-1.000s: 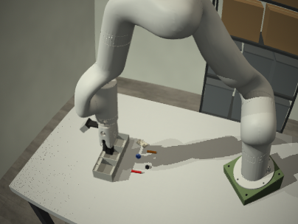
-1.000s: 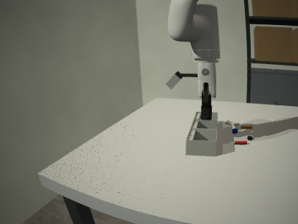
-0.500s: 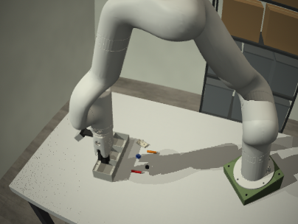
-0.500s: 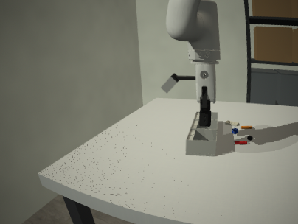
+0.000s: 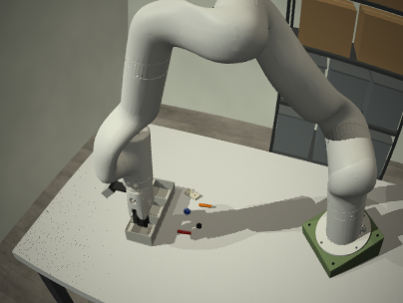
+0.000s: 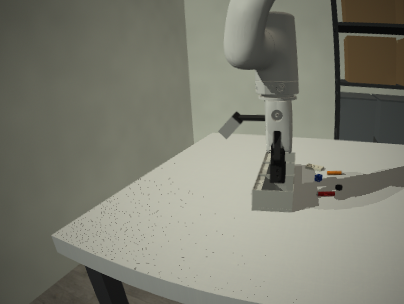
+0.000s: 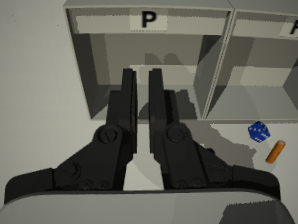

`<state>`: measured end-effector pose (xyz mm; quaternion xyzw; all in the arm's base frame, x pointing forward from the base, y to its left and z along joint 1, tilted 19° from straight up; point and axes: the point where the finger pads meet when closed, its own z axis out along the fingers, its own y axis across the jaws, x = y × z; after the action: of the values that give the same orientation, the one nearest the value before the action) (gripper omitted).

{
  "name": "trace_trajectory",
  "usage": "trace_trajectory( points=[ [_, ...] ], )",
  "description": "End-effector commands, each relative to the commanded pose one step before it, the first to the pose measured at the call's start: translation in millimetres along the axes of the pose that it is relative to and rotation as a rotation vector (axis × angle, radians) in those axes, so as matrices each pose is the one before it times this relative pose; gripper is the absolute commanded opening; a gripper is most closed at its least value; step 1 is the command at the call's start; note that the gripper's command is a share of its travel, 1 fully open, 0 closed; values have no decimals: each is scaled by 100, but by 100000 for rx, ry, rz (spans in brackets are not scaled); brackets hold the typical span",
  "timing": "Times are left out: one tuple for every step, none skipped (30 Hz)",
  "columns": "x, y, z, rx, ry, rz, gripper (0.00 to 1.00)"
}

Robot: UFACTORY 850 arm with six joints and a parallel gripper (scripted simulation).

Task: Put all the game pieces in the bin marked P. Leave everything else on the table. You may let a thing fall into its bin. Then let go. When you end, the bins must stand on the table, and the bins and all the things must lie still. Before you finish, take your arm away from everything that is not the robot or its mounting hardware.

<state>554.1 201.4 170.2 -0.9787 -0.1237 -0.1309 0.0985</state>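
Note:
A grey row of bins (image 5: 162, 219) (image 6: 272, 200) stands on the table. Its near end compartment is marked P (image 7: 148, 19). My gripper (image 5: 141, 221) (image 6: 277, 177) (image 7: 142, 87) points straight down into the P compartment. Its fingers stand close together and I see nothing between them. A blue die (image 5: 187, 211) (image 6: 318, 177) (image 7: 258, 131) lies on the table beside the bins. A small black piece (image 5: 199, 225) (image 6: 338, 187) and a pale tile (image 5: 193, 193) (image 6: 315, 167) lie near it.
An orange stick (image 5: 205, 205) (image 6: 334, 172) (image 7: 274, 152) and a red stick (image 5: 184, 231) (image 6: 326, 193) lie on the table right of the bins. The arm's green base (image 5: 343, 249) sits at the table's right. Shelving (image 5: 349, 50) stands behind.

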Motion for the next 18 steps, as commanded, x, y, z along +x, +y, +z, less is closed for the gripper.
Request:
trace_trajectory(
  points=[
    [102, -18, 1244, 169, 264, -30, 7],
    [0, 0, 267, 0, -1, 0, 7],
    [0, 0, 266, 0, -1, 0, 7],
    [0, 0, 266, 0, -1, 0, 7],
    [0, 0, 266, 0, -1, 0, 7],
    [0, 0, 266, 0, -1, 0, 7],
    [0, 0, 266, 0, -1, 0, 7],
    [0, 0, 266, 0, -1, 0, 7],
    [0, 0, 266, 0, -1, 0, 7],
    [0, 0, 0, 0, 0, 0, 7],
    [0, 0, 0, 0, 0, 0, 7],
    [-2, 1, 75, 1, 1, 0, 7],
    [-1, 0, 0, 0, 0, 0, 7],
    [-1, 0, 0, 0, 0, 0, 7],
    [-1, 0, 0, 0, 0, 0, 7],
    [-1, 0, 0, 0, 0, 0, 7],
    [4, -2, -3, -3, -3, 0, 7],
    [-1, 1, 1, 1, 1, 0, 7]
  ],
)
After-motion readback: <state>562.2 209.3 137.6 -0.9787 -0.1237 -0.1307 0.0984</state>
